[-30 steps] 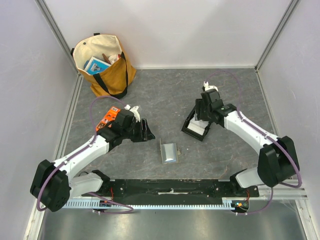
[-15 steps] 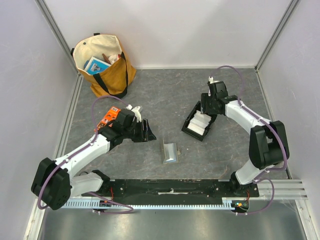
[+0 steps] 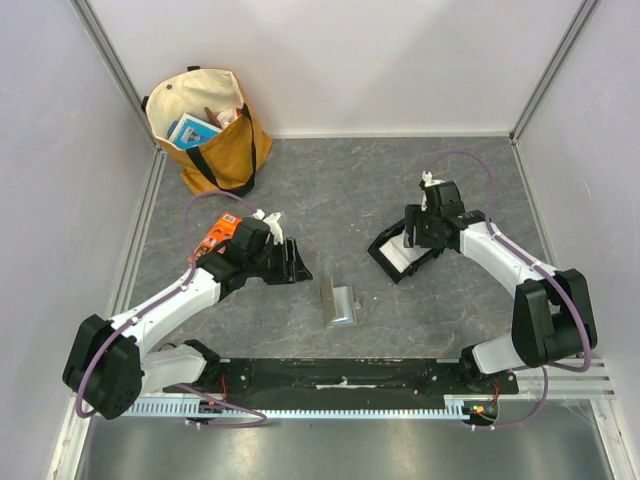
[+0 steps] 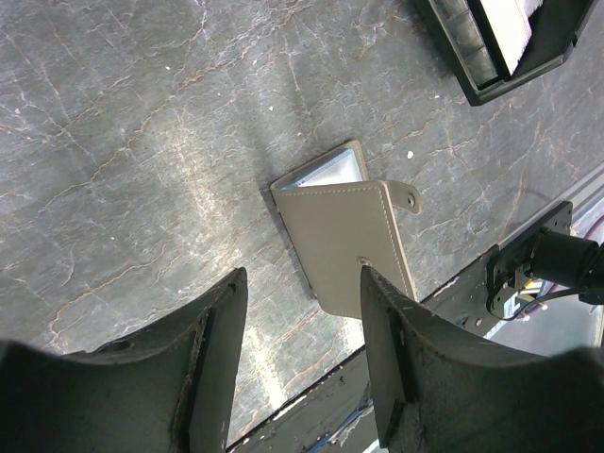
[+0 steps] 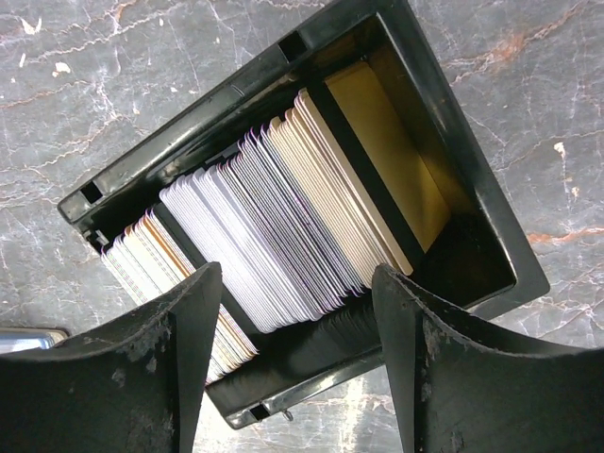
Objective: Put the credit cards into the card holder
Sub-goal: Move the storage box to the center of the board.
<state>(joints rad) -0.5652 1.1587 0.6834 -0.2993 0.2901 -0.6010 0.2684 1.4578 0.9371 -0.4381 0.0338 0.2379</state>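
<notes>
credit cards [image 5: 274,226] in tray [image 5: 189,118]; card holder [image 4: 349,245] front-left

A grey, marble-veined bench [image 3: 330,190] is enclosed by plain white walls [image 3: 350,60], with aluminium posts [image 3: 118,72] at the back corners. Light is soft and even. A mustard tote bag [image 3: 215,140] stands far left.

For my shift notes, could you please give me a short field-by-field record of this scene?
credit cards: stacked on edge in the black tray
card holder: on the table, pale inside showing at one end
left gripper: open, empty, near the card holder, not touching
right gripper: open, empty, over the credit cards
tote bag: far left corner
</notes>
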